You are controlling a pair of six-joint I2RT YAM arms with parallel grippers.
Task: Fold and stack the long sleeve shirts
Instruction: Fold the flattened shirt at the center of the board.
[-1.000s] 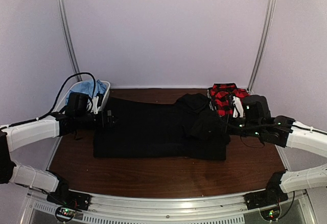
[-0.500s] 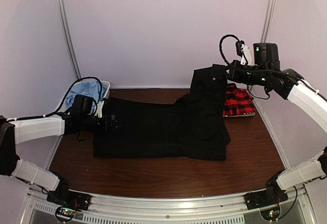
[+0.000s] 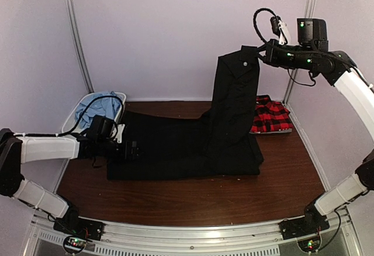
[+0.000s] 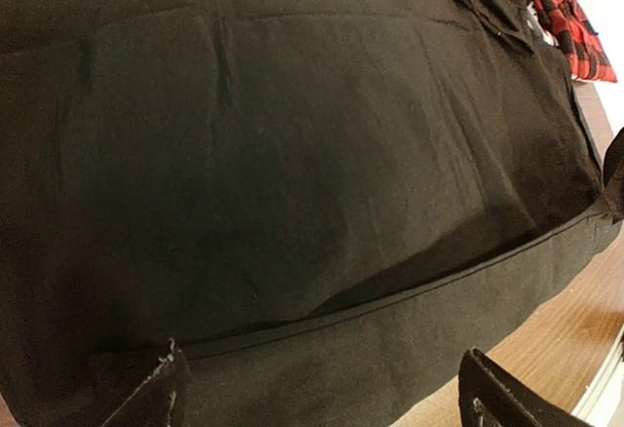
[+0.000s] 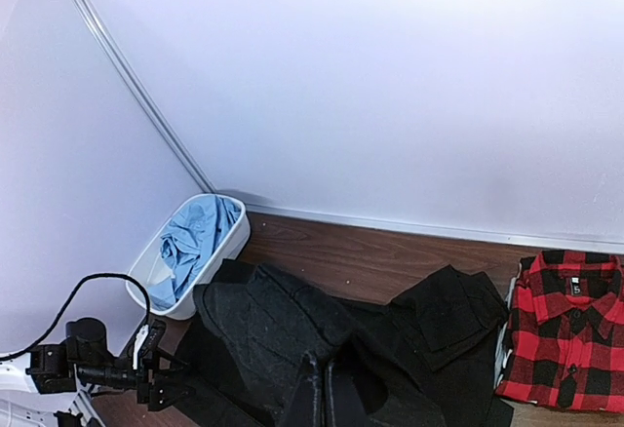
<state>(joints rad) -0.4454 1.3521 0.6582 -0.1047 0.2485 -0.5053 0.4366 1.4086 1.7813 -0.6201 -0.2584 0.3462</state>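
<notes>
The black shirt (image 3: 169, 148) lies spread across the middle of the table, and its right part hangs upright as a tall drape (image 3: 234, 104). My right gripper (image 3: 262, 51) is high above the table's right side, shut on the top of that drape; in the right wrist view its tips (image 5: 327, 393) pinch the black cloth (image 5: 263, 334). My left gripper (image 3: 133, 149) is open, low at the shirt's left edge. In the left wrist view black cloth (image 4: 292, 154) fills the picture and a hem runs between the spread fingers (image 4: 159, 390). The red-and-black plaid shirt (image 3: 272, 116) lies folded at the back right.
A white basket (image 3: 121, 105) at the back left corner holds the light blue shirt (image 3: 99, 102), seen too in the right wrist view (image 5: 195, 242). Bare brown tabletop (image 3: 193, 200) runs along the near edge. A black cable (image 3: 79, 118) loops over the left arm.
My right gripper has risen from the table to high up at the back right, pulling the black shirt's right part up. The left gripper has shifted slightly nearer along the shirt's left edge.
</notes>
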